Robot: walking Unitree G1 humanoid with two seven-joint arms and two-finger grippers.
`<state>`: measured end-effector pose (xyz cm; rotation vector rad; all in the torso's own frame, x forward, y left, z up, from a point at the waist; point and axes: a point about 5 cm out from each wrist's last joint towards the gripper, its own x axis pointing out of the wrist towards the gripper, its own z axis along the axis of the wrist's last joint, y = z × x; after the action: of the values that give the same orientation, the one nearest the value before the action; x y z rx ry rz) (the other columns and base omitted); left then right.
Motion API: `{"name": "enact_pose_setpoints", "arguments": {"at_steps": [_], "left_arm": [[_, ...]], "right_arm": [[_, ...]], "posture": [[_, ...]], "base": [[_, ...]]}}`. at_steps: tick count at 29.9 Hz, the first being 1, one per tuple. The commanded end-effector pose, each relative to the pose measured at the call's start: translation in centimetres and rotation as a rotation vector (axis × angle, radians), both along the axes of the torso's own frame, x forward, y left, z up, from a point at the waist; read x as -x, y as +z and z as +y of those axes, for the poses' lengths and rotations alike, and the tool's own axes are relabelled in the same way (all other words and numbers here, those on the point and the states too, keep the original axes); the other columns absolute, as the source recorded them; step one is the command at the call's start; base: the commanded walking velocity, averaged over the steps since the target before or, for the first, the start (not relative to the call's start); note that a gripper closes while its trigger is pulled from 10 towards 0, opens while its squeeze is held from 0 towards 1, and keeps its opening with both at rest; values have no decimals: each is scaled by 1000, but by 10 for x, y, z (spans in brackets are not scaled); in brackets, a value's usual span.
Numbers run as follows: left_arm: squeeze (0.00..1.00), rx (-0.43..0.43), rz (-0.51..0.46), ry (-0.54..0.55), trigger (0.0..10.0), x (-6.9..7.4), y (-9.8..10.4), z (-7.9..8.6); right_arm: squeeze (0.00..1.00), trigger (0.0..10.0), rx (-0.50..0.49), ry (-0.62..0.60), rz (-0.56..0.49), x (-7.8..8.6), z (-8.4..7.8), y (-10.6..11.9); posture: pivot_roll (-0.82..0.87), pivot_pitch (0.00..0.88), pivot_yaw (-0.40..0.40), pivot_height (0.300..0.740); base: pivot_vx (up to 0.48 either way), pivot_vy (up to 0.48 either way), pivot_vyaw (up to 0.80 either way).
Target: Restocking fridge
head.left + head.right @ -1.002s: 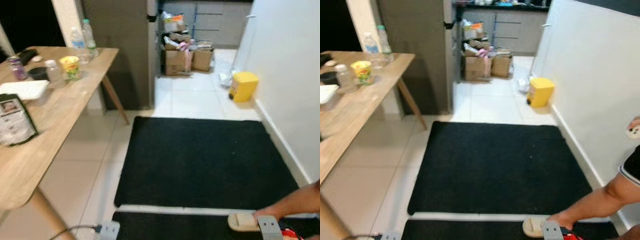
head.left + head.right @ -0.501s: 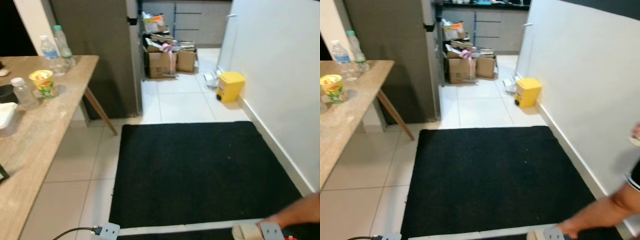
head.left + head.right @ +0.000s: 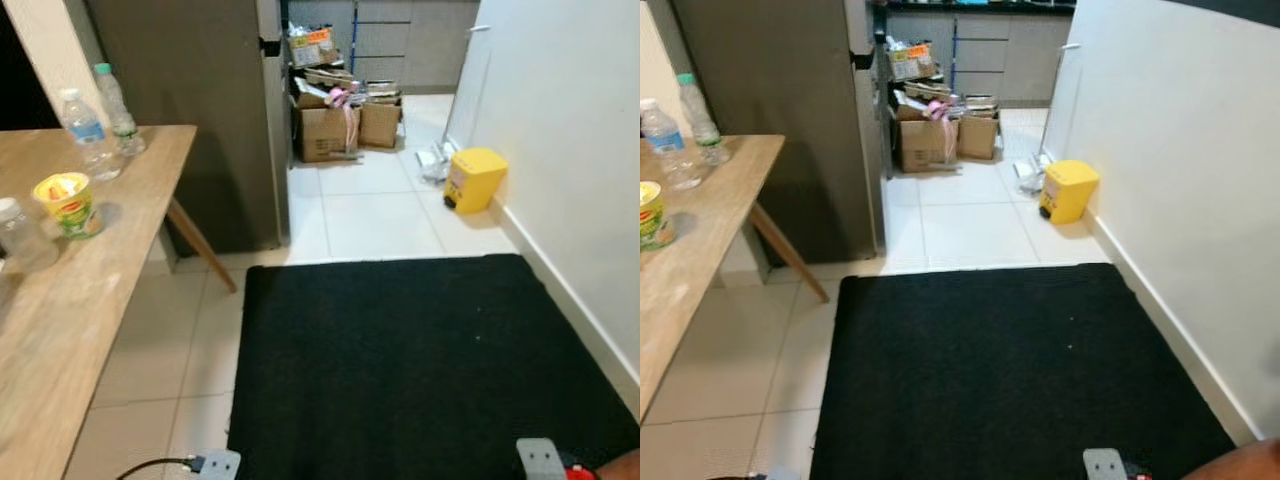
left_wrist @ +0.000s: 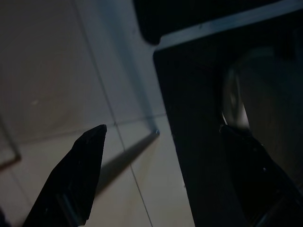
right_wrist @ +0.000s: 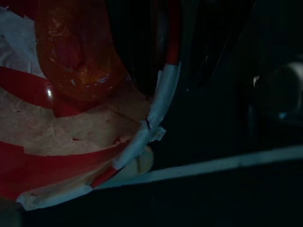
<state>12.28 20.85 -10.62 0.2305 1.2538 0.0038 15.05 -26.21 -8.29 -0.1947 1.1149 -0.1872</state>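
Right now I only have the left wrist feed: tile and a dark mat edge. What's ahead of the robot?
Observer: A black mat covers the floor straight ahead, with white tile beyond it.
Operator: Fridge in sight?
Observer: A tall dark grey unit, probably the fridge, stands past the mat, left of centre.
Operator: Anything to stock?
Observer: Two water bottles and a yellow cup stand on the wooden table to the robot's left.
Operator: Obstacles?
Observer: Cardboard boxes sit beyond the grey unit, and a yellow bin stands by the right wall.
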Motion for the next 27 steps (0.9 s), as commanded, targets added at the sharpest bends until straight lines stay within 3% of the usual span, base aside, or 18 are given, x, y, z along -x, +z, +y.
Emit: {"name": "enact_pose_setpoints", "arguments": {"at_steps": [1, 10, 27], "left_arm": [[0, 0, -8, -6, 10000, -4, 1, -1], [0, -1, -7, -8, 10000, -4, 1, -1], [0, -6, -4, -8, 10000, -3, 1, 1]], "right_arm": [[0, 10000, -6, -16, 19, 7, 0, -3], [0, 10000, -8, -20, 17, 7, 0, -3], [0, 10000, -12, -20, 10, 7, 3, -4]], "posture": [[-54, 0, -27, 740], [-53, 0, -25, 740], [-50, 0, -22, 740]], "base": [[379, 0, -800], [380, 0, -800], [379, 0, 0]]}}
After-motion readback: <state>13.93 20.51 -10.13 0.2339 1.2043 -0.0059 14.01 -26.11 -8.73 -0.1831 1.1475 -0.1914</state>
